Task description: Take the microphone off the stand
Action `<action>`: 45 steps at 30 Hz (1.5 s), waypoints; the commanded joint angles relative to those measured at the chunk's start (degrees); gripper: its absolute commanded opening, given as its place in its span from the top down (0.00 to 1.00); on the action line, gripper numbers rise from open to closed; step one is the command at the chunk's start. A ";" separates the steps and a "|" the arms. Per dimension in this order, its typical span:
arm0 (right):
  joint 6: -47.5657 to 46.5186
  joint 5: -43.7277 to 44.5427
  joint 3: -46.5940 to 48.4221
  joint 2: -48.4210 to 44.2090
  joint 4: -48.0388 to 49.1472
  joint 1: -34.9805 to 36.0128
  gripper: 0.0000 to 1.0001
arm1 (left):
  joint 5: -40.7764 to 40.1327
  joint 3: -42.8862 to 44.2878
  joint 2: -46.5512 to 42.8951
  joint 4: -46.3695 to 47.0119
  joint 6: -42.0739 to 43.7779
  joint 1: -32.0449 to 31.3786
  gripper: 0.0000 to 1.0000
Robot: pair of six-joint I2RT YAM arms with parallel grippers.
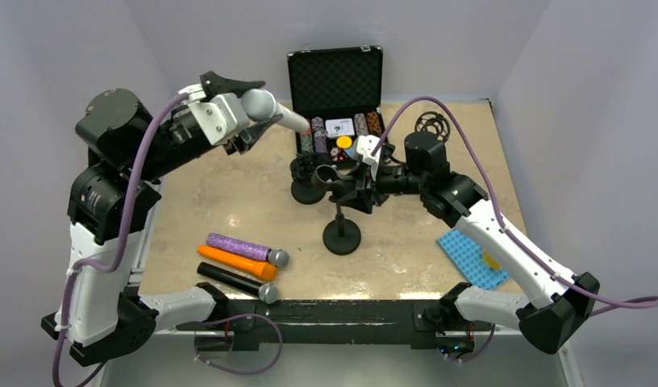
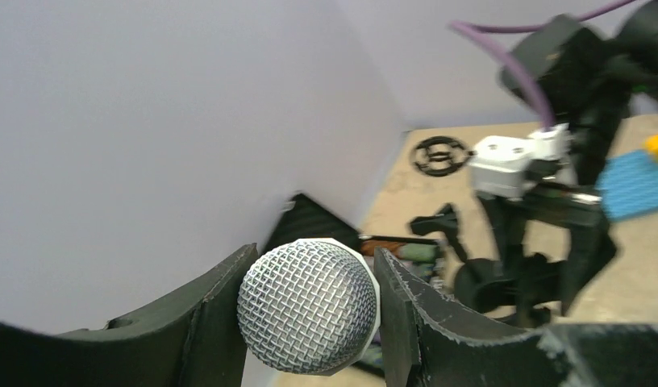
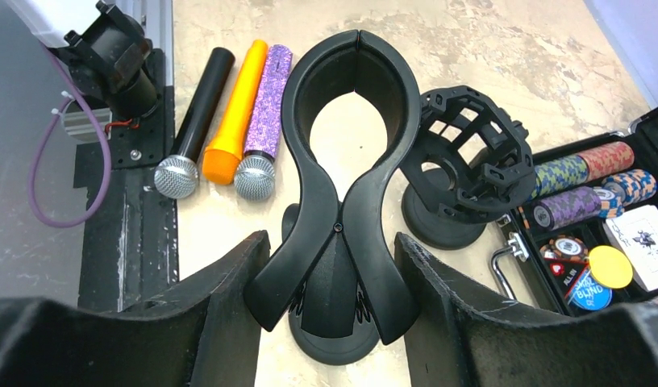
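A microphone [image 1: 269, 110] with a silver mesh head [image 2: 308, 305] and pale handle is held high above the table's far left, away from the stand. My left gripper [image 1: 243, 113] is shut on its head, one finger on each side. The black stand [image 1: 342, 236] is upright mid-table, and its spring clip [image 3: 350, 153] is closed and empty. Around the clip's two handles sits my right gripper [image 3: 332, 242], shut on them, with a finger on each side. In the top view the right gripper [image 1: 351, 182] is at the stand's top.
Purple glitter [image 1: 239, 247], orange [image 1: 231, 260] and black [image 1: 229, 280] microphones lie near the front edge. An open case of poker chips [image 1: 335, 85] stands at the back. A second stand with a shock mount [image 3: 463, 161] is beside the clip. A blue studded plate [image 1: 473, 258] lies right.
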 commanded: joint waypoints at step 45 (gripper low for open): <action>-5.32 -0.03 4.86 -9.62 -11.18 -0.26 0.02 | -24.20 -51.86 9.85 -9.28 40.81 1.63 1.00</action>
